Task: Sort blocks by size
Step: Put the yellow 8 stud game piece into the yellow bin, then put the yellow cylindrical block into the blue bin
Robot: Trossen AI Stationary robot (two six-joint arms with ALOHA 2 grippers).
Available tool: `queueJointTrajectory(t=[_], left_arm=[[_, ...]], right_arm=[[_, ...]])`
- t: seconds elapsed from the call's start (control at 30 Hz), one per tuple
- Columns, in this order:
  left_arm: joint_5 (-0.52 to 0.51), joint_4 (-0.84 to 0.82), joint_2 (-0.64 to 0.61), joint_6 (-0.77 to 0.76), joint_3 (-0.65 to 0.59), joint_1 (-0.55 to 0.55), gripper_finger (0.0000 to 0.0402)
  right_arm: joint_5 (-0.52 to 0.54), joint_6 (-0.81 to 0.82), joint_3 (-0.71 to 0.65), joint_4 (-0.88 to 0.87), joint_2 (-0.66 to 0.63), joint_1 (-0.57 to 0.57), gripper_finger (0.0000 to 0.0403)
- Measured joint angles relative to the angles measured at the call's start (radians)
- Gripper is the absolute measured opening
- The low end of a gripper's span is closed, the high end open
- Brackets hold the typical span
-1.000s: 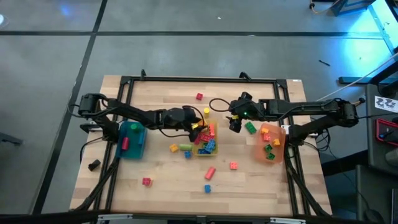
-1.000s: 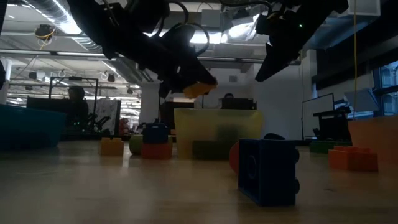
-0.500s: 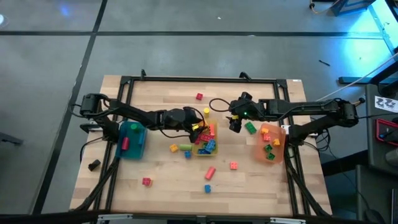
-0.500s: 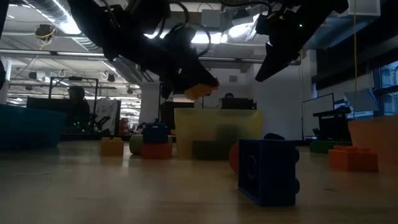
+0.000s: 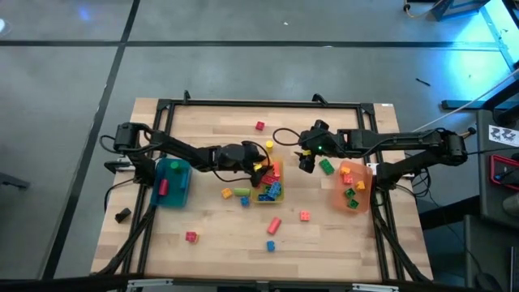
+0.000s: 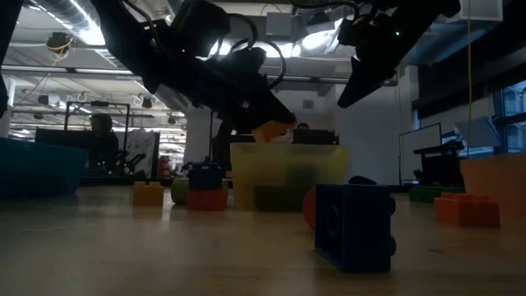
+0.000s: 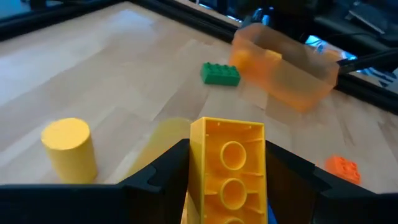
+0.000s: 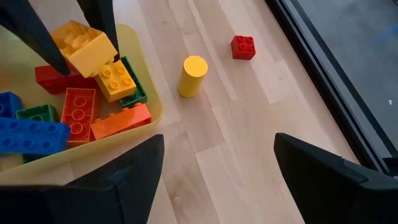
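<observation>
- Left gripper (image 5: 258,168): positioned over the rim of the yellow bin (image 5: 278,197) at mid-counter. Its jaws are closed on a yellow block (image 7: 229,168), a studded bar held with its hollow underside toward the wrist camera; in the right wrist view the same block (image 8: 84,48) hangs just above the bin's contents.
- Right gripper (image 5: 306,161): raised above the counter between the yellow bin and the orange bin (image 5: 355,188). Jaws spread wide, nothing between them.
- Blocks: red, orange, blue and green pieces (image 8: 78,112) fill the yellow bin. A yellow cylinder (image 8: 192,75) stands upright just outside its rim, with a red block (image 8: 242,46) well apart, near the counter's far edge.
- A green block (image 5: 326,166) lies on the counter just beside the orange bin, which holds further pieces.
- A blue bin (image 5: 173,182) sits at the left side, under the left arm.
- Loose blocks (image 5: 273,224) are scattered toward the near edge; one red block (image 5: 190,236) lies alone near the front-left corner.
- Counter (image 5: 219,227): wooden top bounded by a dark frame. Open surface remains along the far edge and the front corners.
- Markings: a sheet with dark printed marks (image 5: 504,132) lies off the counter to the right; illegible. No brand or lettering can be read on bins or blocks.
</observation>
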Motion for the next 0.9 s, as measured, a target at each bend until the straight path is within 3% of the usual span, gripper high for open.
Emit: queueJointTrajectory(t=[0.2, 0.57, 0.73, 0.9], left_arm=[[-0.106, -0.013, 0.000, 0.021, 0.008, -0.008, 0.0175], [-0.108, 0.012, -0.004, 0.048, 0.009, -0.013, 0.0196], [-0.113, 0.033, -0.012, 0.248, 0.008, 0.011, 0.0200], [-0.143, 0.070, -0.014, 0.336, 0.009, 0.073, 0.0200]], right_arm=[[0.000, 0.000, 0.000, 0.000, 0.000, 0.000, 0.0305], [0.000, 0.000, 0.000, 0.000, 0.000, 0.000, 0.0305], [0.000, 0.000, 0.000, 0.000, 0.000, 0.000, 0.0305], [0.000, 0.000, 0.000, 0.000, 0.000, 0.000, 0.0305]])
